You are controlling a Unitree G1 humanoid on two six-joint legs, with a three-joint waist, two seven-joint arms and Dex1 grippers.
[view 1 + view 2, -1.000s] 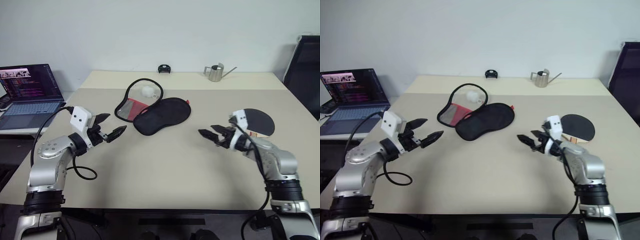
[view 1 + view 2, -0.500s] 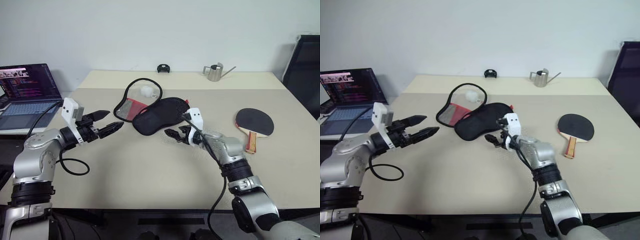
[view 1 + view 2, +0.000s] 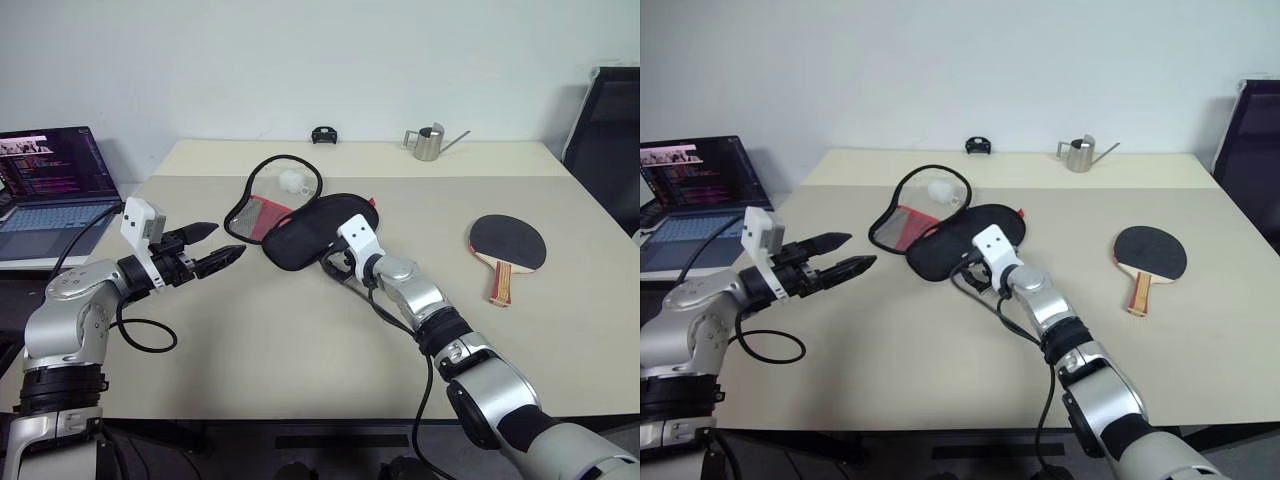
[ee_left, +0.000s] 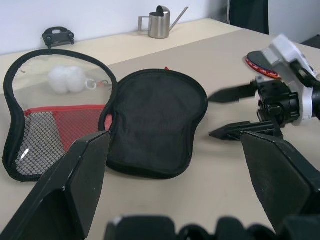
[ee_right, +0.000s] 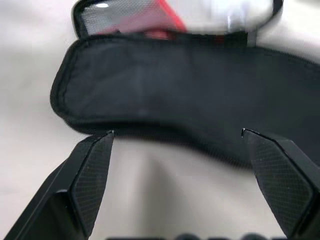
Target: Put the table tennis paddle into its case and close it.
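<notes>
Right now the case [image 3: 322, 232] lies unzipped and spread open in the middle of the table [image 3: 300, 340], its black half toward the near right and its clear, red-and-mesh half folded out to the far left, with a small white ball [image 3: 292, 181] resting on that far half. The table tennis paddle [image 3: 507, 245] is well apart from it, flat on the right side of the table with its handle pointing toward the near edge, and nothing is touching it. Both claws are spread wide and empty: the right gripper [image 3: 962, 272] sits just at the near edge of the black half, and the left gripper [image 3: 212, 257] hovers above the table to the left of the case. The step in hand looks like getting hold of the case before the paddle goes in. To do it well, I would have the right gripper take only the rim of the black half, where the zipper edge gives something firm, and not bunch the soft fabric. Pulling hard risks dragging the whole case and rolling the ball about. The left gripper should steady the far half so the mouth stays wide, since a collapsed opening will snag the round blade later.
</notes>
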